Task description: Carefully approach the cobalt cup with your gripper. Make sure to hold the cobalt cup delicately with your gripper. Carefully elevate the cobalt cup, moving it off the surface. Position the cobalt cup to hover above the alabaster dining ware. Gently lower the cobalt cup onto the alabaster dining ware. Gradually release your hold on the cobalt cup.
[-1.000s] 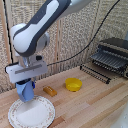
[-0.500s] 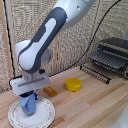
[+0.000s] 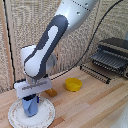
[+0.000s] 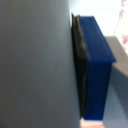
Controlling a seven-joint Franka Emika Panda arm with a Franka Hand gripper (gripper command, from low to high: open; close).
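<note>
The cobalt cup (image 3: pixel 32 107) stands upright on the alabaster dining ware (image 3: pixel 47 116), a white round plate with a patterned rim at the exterior view's lower left. My gripper (image 3: pixel 31 100) reaches down from directly above, and its blue-tipped fingers pinch one wall of the cup at the rim. The wrist view is filled by a blue finger pad (image 4: pixel 95 65) with a dark strip beside it and a blurred grey surface, so the cup cannot be made out there.
A yellow round bowl (image 3: pixel 73 84) sits on the wooden table to the exterior view's right of the plate. A small orange-brown object (image 3: pixel 51 91) lies behind the plate. A dark toaster oven (image 3: pixel 112 56) stands at the far right.
The arm has lowered with the cup, which now stands on the plate. The wrist block sits closer to the plate than one second ago.
</note>
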